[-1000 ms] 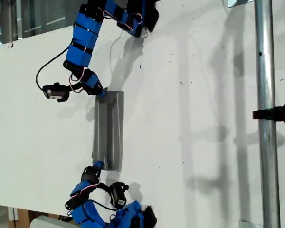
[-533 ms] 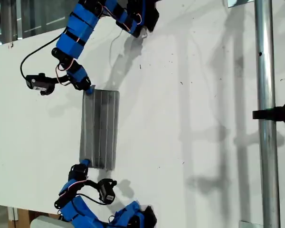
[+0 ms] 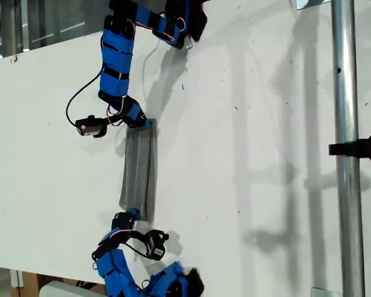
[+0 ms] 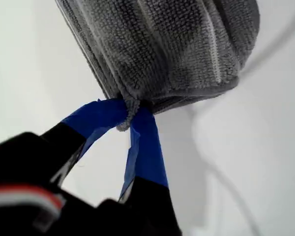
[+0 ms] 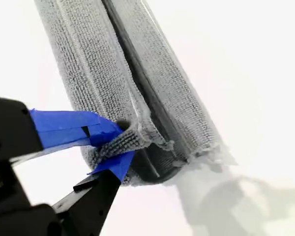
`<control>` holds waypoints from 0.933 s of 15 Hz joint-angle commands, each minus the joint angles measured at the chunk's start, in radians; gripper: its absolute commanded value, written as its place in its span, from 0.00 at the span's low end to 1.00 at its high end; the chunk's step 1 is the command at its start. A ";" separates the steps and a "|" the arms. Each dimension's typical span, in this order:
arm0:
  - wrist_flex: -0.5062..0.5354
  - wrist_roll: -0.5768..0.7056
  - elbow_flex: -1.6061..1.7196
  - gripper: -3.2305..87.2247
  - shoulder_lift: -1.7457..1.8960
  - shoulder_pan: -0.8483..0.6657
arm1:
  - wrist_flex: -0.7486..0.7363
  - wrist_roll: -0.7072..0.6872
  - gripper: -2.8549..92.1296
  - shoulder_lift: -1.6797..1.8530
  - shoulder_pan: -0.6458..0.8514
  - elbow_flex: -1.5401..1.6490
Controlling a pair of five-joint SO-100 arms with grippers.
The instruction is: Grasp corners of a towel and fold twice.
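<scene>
Grey towel [image 3: 140, 173] was stretched as a narrow folded strip on the white table [image 3: 266, 124], left of centre in the exterior view. My first gripper [image 4: 128, 120] and my second gripper [image 5: 119, 142] were each clamped on a corner. Only thin pinches were held; a tug could have freed the layers.
</scene>
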 commanded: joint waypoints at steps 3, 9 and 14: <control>0.176 0.098 -0.333 0.00 -0.031 -0.087 | 0.123 -0.120 0.03 0.109 0.213 -0.179; 0.354 0.198 -0.775 0.00 -0.210 -0.138 | 0.167 -0.175 0.03 0.183 0.308 -0.318; 0.313 0.179 -0.618 0.00 -0.163 -0.143 | 0.192 -0.160 0.03 0.249 0.247 -0.262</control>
